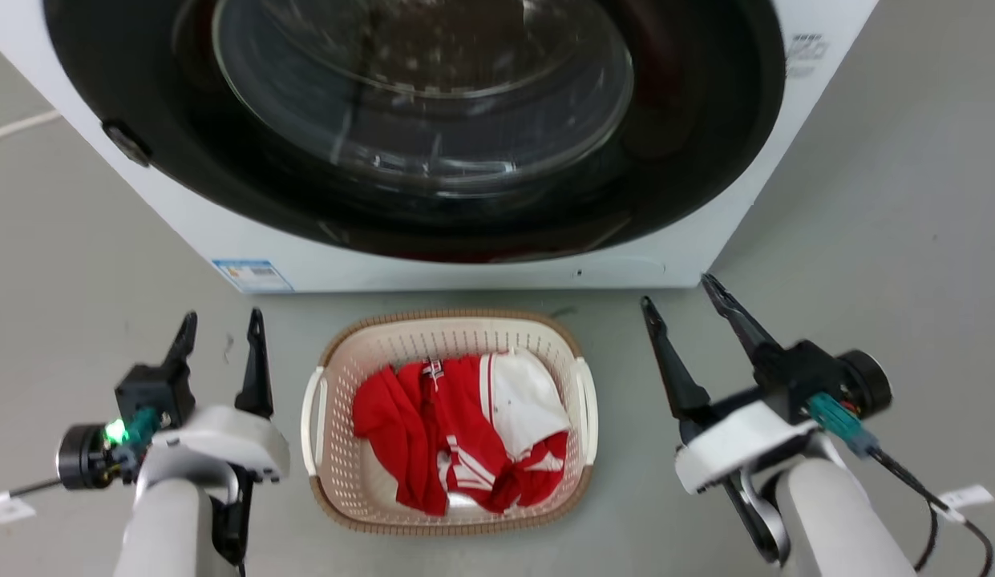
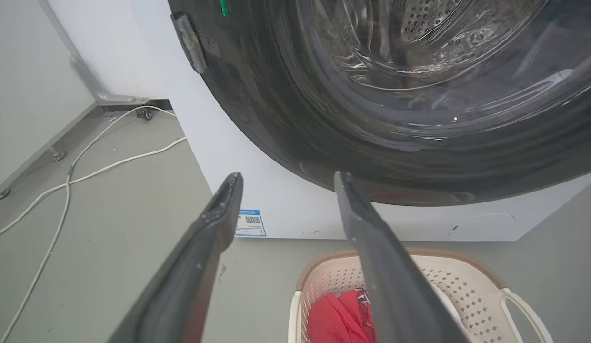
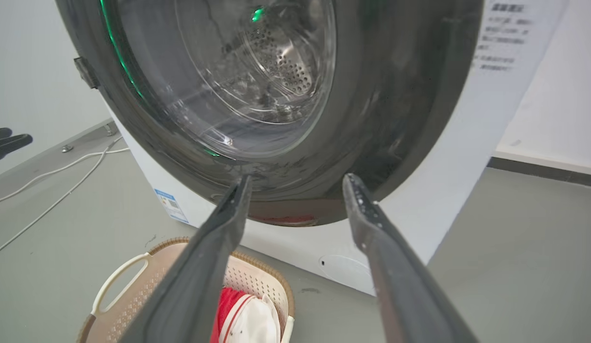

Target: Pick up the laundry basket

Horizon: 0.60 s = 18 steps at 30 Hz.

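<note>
The laundry basket [image 1: 337, 481], cream-white with a brown rim and white side handles, sits on the grey floor in front of the washing machine, in the middle of the head view. Red and white clothes [image 1: 465, 433] lie inside it. My left gripper [image 1: 222, 327] hangs open to the basket's left, apart from it. To the basket's right my right gripper [image 1: 680, 290] is open too, clear of the handle. The left wrist view has the basket [image 2: 466, 281] at the lower right, past the open gripper [image 2: 285, 177]. In the right wrist view the basket [image 3: 128, 290] lies lower left of the open gripper [image 3: 297, 177].
The white washing machine [image 1: 481, 268] with its dark round door [image 1: 417, 120] stands right behind the basket. White cables [image 2: 85, 171] trail over the floor to the machine's left, by a wall. Grey floor spreads on both sides of the basket.
</note>
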### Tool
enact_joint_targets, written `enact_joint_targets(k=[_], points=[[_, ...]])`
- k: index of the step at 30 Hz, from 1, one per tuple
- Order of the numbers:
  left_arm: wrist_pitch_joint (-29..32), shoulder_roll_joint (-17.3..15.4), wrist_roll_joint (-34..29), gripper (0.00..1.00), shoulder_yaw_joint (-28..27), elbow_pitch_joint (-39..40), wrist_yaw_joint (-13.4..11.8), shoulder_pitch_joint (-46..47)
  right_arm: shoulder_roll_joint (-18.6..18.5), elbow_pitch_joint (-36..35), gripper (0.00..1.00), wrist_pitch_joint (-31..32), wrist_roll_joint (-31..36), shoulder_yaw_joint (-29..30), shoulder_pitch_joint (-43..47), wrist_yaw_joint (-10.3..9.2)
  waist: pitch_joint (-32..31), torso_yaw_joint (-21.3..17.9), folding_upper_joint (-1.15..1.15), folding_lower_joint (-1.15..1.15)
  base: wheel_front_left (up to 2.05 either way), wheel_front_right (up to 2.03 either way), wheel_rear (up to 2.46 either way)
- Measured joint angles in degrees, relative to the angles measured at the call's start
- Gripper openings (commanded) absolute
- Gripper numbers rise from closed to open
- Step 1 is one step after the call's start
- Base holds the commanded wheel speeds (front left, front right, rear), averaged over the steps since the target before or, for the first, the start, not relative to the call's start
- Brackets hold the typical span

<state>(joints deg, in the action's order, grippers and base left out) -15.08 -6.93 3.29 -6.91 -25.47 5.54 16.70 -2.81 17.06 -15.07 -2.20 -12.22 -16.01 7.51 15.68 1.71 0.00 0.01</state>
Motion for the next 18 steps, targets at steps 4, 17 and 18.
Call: enact_joint_targets(k=[4, 17, 18], points=[[0.0, -1.11, 0.22, 1.0, -0.03, -4.11, 0.55, 4.19, 0.0, 4.98, 1.0, -0.01, 0.86, -2.2, -4.84, 0.0, 4.45, -0.21, 0.0, 0.0, 0.0, 0.0, 0.0], [0.0, -5.33, 0.23, 1.0, 2.36, -19.03, 1.62, 16.01, -0.02, 22.37, 1.0, -0.02, 1.4, -7.61, -17.8, 0.0, 18.4, -0.74, 0.0, 0.0, 0.0, 0.0, 0.0], [0.0, -5.39, 0.24, 1.0, 2.58, -19.98, 1.63, 16.92, -0.02, 23.58, 1.0, -0.02, 1.21, -7.88, -18.61, -0.01, 19.3, -0.73, 0.0, 0.0, 0.0, 0.0, 0.0]])
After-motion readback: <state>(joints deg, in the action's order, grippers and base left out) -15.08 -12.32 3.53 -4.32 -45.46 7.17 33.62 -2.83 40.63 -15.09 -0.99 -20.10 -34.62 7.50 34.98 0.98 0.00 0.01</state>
